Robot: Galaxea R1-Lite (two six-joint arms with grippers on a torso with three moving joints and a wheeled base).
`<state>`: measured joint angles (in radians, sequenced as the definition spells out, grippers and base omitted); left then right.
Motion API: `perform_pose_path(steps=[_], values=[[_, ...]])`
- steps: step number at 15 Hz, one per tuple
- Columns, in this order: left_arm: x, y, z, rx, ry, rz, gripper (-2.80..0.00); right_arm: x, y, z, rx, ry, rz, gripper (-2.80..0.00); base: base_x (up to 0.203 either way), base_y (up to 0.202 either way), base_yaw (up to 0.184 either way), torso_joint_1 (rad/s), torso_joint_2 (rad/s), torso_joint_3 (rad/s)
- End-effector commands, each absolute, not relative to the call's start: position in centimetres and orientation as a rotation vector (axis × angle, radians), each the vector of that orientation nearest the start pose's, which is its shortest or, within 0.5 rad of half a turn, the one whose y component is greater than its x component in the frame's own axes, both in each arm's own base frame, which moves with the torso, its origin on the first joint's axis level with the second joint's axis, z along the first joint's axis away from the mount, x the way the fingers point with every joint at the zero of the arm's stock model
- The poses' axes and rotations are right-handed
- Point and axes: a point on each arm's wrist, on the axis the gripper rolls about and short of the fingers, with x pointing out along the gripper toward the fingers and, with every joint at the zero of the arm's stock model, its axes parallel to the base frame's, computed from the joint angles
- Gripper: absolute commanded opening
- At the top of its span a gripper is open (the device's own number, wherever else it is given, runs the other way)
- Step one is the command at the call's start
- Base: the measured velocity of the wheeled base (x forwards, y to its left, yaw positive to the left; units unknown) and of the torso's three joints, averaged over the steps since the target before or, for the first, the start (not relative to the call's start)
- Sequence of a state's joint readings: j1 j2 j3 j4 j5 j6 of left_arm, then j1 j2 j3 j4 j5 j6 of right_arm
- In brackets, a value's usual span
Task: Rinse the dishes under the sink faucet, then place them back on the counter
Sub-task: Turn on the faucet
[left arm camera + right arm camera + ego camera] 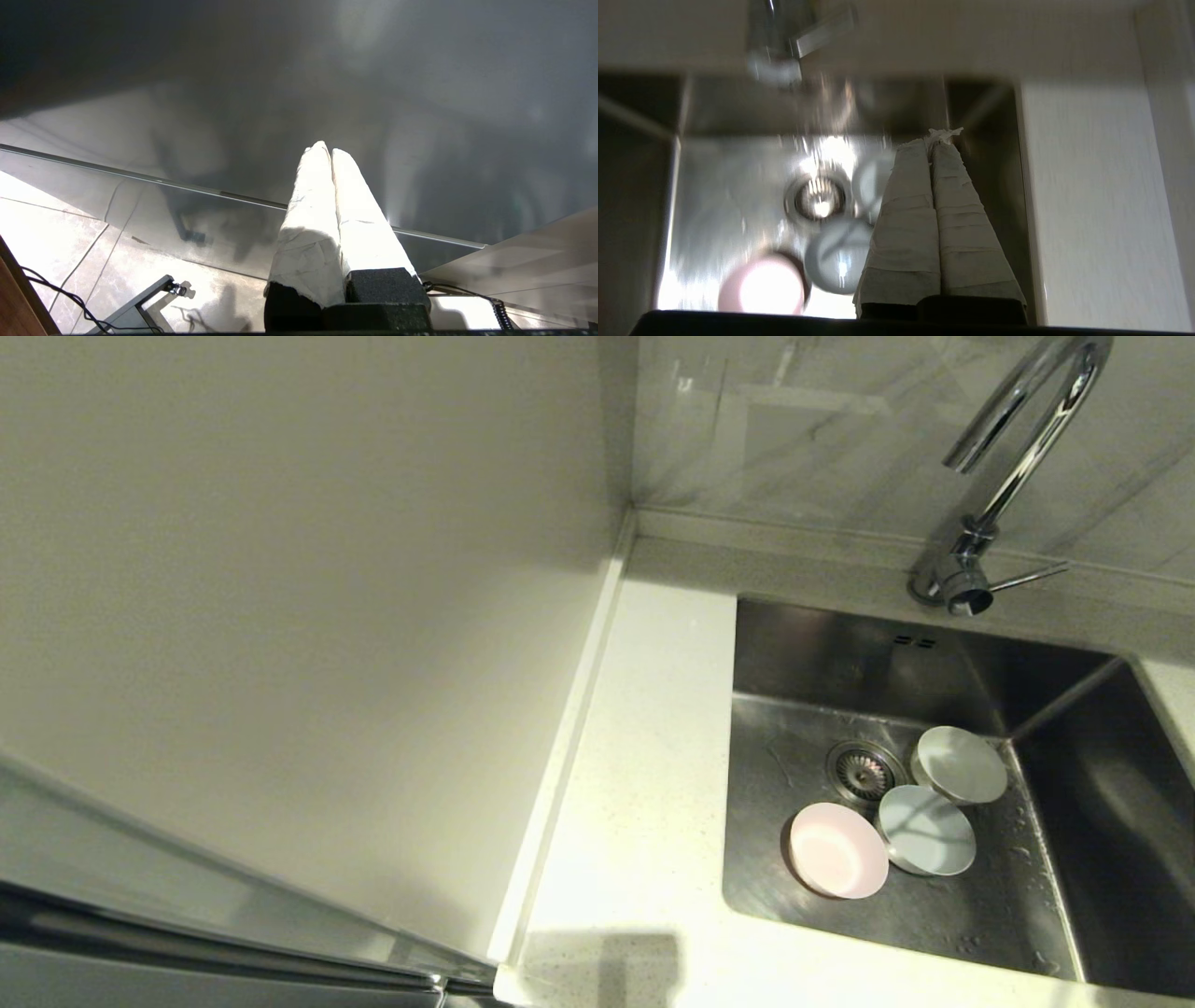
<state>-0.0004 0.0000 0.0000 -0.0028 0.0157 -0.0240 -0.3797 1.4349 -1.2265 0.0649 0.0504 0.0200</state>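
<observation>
Three small dishes lie on the floor of the steel sink (803, 653): a pale pink one (837, 850) nearest the front, a pale blue-grey one (927, 831) beside it, and a pale grey-white one (961, 764) behind, all by the round drain (863, 771). The chrome faucet (1013, 457) rises at the back, its thin lever (1027, 578) pointing right. No gripper shows in the head view. My right gripper (931, 142) hovers above the sink with its wrapped fingers shut and empty; the pink dish (761, 287), the blue-grey dish (836, 256) and the drain (817, 200) lie below. My left gripper (327, 150) is shut, parked off in front of a grey steel panel.
The speckled off-white counter (644, 784) runs along the sink's left side and front. A plain cream wall panel (299, 597) stands to the left. A marbled backsplash (840, 420) is behind the faucet. Water drops dot the sink floor.
</observation>
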Motion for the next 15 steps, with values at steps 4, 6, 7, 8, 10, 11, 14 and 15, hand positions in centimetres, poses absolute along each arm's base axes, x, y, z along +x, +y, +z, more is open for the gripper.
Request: perform_pose_path(steps=[4, 6, 7, 8, 10, 11, 14, 15], values=[[-2.3, 0.0, 7.6, -0.025, -0.006, 0.015, -2.80, 29.2, -10.1, 31.2, 0.077, 0.182, -0.292, -2.80, 0.000, 0.000, 0.000, 0.000, 0.00, 0.000], [-2.3, 0.0, 7.6, -0.025, -0.006, 0.015, -2.80, 31.2, -10.1, 31.6, 0.085, 0.159, -0.276, -2.80, 0.000, 0.000, 0.000, 0.000, 0.00, 0.000], [-2.3, 0.0, 7.6, -0.025, -0.006, 0.017, -2.80, 32.3, -10.0, 31.5, 0.088, 0.157, -0.268, -2.80, 0.000, 0.000, 0.000, 0.000, 0.00, 0.000], [-2.3, 0.0, 7.6, -0.025, -0.006, 0.015, -2.80, 33.2, -10.0, 31.5, 0.088, 0.151, -0.261, -2.80, 0.000, 0.000, 0.000, 0.000, 0.00, 0.000], [-2.3, 0.0, 7.6, -0.025, -0.006, 0.015, -2.80, 34.5, -9.7, 32.1, 0.105, 0.122, -0.242, -2.80, 0.000, 0.000, 0.000, 0.000, 0.00, 0.000], [-2.3, 0.0, 7.6, -0.025, -0.006, 0.015, -2.80, 35.1, -9.7, 32.4, 0.113, 0.110, -0.238, -2.80, 0.000, 0.000, 0.000, 0.000, 0.00, 0.000], [-2.3, 0.0, 7.6, -0.025, -0.006, 0.014, -2.80, 35.8, -9.9, 32.1, 0.120, 0.127, -0.241, -2.80, 0.000, 0.000, 0.000, 0.000, 0.00, 0.000], [-2.3, 0.0, 7.6, -0.025, -0.006, 0.016, -2.80, 36.1, -10.0, 31.8, 0.120, 0.134, -0.243, -2.80, 0.000, 0.000, 0.000, 0.000, 0.00, 0.000]])
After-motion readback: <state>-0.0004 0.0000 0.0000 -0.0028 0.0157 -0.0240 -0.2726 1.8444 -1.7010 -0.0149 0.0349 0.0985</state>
